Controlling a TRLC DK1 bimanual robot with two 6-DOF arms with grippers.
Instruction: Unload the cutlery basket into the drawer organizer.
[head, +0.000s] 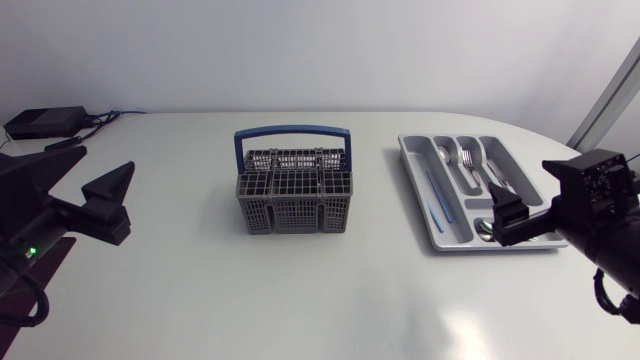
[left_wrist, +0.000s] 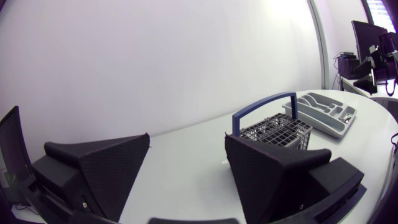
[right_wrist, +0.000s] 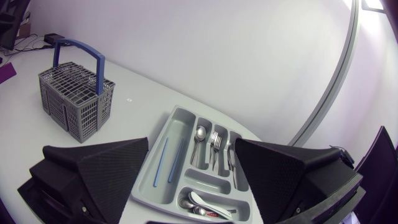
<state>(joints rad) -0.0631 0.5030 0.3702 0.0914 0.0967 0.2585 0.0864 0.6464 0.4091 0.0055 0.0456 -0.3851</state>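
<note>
The grey cutlery basket (head: 294, 190) with a blue handle stands mid-table; no cutlery shows above its grid top. To its right lies the grey drawer organizer (head: 410, 160), holding two blue sticks (head: 438, 195), forks and spoons (head: 470, 165) and small spoons (head: 487, 228). My left gripper (head: 118, 205) hovers open at the table's left side, well away from the basket (left_wrist: 277, 129). My right gripper (head: 497, 222) is open above the organizer's near right corner. In the right wrist view the organizer (right_wrist: 176, 112) lies ahead of the gripper (right_wrist: 191, 144), with the basket (right_wrist: 74, 99) farther off.
A black box with cables (head: 45, 122) sits at the back left corner. Bare white tabletop surrounds the basket, in front of it and between it and the organizer (left_wrist: 323, 112).
</note>
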